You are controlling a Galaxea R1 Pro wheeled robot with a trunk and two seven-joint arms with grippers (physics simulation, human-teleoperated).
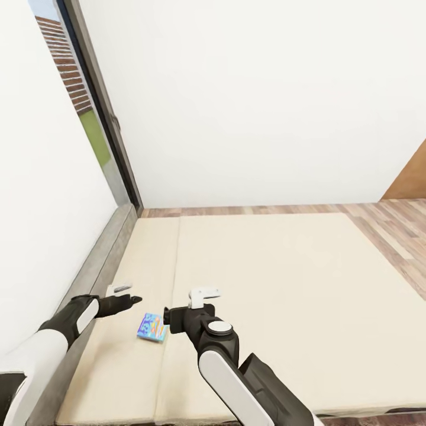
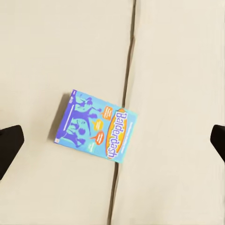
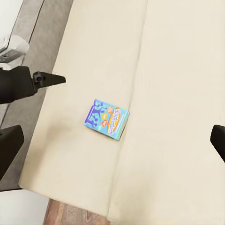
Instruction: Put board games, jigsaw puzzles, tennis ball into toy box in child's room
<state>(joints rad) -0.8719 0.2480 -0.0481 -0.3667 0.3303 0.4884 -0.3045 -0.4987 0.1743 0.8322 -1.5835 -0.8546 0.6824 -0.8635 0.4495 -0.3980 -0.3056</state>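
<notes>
Head view: one small blue printed card game box (image 1: 153, 328) lies flat on the wide beige two-part mattress of the bed (image 1: 284, 278), against the seam between its halves, near the front edge. The mattress beyond it lies bare to the far wall. The left gripper (image 1: 131, 300) hovers beside the box, the right gripper (image 1: 168, 315) just above it. Both pairs of fingers stand wide apart, holding nothing, in the wrist views.
</notes>
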